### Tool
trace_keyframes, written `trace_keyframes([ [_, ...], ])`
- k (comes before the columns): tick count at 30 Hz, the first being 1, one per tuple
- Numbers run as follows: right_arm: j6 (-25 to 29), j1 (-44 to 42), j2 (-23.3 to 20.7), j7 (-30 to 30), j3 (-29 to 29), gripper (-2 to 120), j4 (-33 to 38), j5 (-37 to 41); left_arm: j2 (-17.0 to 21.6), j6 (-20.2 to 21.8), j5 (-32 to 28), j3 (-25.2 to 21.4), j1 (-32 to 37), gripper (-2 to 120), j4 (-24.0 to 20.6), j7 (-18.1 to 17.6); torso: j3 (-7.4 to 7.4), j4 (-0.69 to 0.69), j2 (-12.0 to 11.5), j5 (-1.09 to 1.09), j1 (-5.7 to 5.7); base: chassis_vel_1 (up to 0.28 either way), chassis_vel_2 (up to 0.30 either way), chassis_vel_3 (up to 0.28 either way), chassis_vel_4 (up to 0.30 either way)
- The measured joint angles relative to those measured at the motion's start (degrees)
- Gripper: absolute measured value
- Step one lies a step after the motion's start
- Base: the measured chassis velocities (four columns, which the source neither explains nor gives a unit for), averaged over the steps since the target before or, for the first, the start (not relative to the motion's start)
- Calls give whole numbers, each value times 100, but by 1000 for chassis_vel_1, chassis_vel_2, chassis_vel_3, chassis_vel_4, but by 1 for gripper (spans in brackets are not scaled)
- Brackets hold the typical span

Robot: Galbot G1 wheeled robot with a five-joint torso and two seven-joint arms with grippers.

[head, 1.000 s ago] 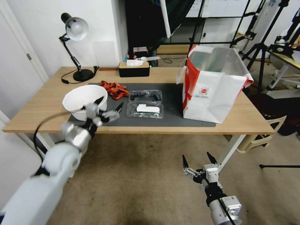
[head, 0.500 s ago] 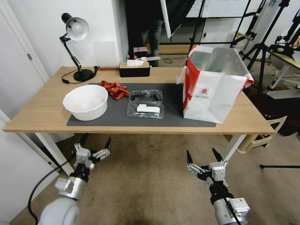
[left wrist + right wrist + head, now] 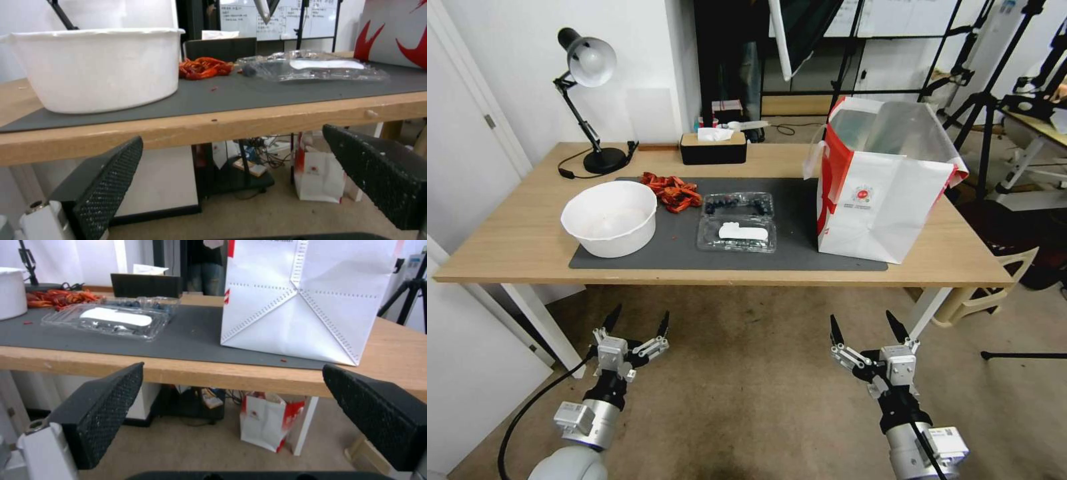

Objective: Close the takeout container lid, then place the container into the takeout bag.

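Berries, dark and apparently few, are seen in the takeout container (image 3: pixel 738 203), which lies open on the grey mat (image 3: pixel 787 257) with the lid (image 3: pixel 737 235) folded flat toward the table's (image 3: pixel 507 233) near edge, between the white bowl (image 3: pixel 610 218) and the upright takeout bag (image 3: pixel 882 179). In front of the table, over the floor, the left gripper (image 3: pixel 636 325) and right gripper (image 3: pixel 864 326) are held with fingers spread wide and nothing between them.

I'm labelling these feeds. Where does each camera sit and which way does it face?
Head view: high, looking down at the wooden table; left gripper and right gripper are held open in front of its edge.
Left wrist view: in front of the edge, facing the round white bowl; own fingers show.
Right wrist view: likewise, facing the upright white takeout bag; own fingers show.
Both wrist views share the open clear plastic takeout container.
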Motion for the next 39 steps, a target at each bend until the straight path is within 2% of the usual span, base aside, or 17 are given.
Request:
trace_keyframes([
  [6,87,26,0,-52,5,100,-76,3,23,2,-22,-20,-20,100,-29,8,0,0,0,0,0,0,0,0,0],
  [10,106,29,0,-93,-17,100,-82,-8,138,198,-350,51,-122,100,-86,137,0,1,0,0,0,0,0,0,0],
  [13,106,20,0,-100,-16,100,-60,-15,425,681,-992,181,-444,100,-146,413,0,1,0,-1,0,0,0,0,0],
  [14,106,20,0,-100,-16,100,-60,-15,425,681,-992,181,-444,100,-146,413,0,1,0,-1,0,0,0,0,0],
  [16,101,17,0,-100,-17,100,-53,-17,691,1116,-1582,218,-828,100,-179,632,0,-4,0,-1,0,0,0,0,0],
  [17,101,17,0,-100,-17,100,-53,-17,691,1116,-1582,218,-828,100,-179,632,0,-4,0,-1,0,0,0,0,0],
  [20,16,124,-1,-117,-103,100,-115,-18,971,1634,-2389,146,-1097,100,-296,885,0,1,0,1,0,0,0,0,0],
  [21,16,124,-1,-117,-103,100,-115,-18,971,1634,-2389,146,-1097,100,-296,885,0,1,0,1,0,0,0,0,0],
  [23,-6,153,0,-128,-152,100,-141,-26,1087,2025,-2774,132,-1288,100,-329,976,0,3,0,0,1,0,0,0,0],
  [25,-6,124,0,-129,-154,100,-126,-33,1191,2461,-3132,181,-1552,100,-351,1066,0,-2,0,-1,1,0,0,0,0],
  [26,-6,124,0,-129,-154,100,-126,-33,1191,2461,-3132,181,-1552,100,-351,1066,0,-2,0,-1,1,0,0,0,0],
  [29,-6,95,-1,-130,-127,100,-66,-34,1374,3152,-3822,306,-1982,100,-351,1053,0,1,0,0,1,0,0,0,0],
  [30,-6,95,-1,-130,-127,100,-66,-34,1374,3152,-3822,306,-1982,100,-351,1053,0,1,0,0,1,0,0,0,0],
  [33,-4,73,0,-128,-112,100,-60,-44,1609,3751,-4578,453,-2496,100,-180,879,0,1,0,-1,1,0,0,0,0],
  [34,-4,73,0,-128,-112,100,-60,-44,1609,3751,-4578,453,-2496,100,-180,879,0,1,0,-1,1,0,0,0,0],
  [37,10,70,-1,-122,-136,100,-89,-109,1856,4315,-5381,624,-3218,100,267,815,1,0,-1,-1,1,0,0,0,0],
  [39,16,73,0,-115,-146,100,-104,-149,1915,4425,-5595,688,-3456,100,409,771,1,-1,0,-1,1,0,0,0,0],
])
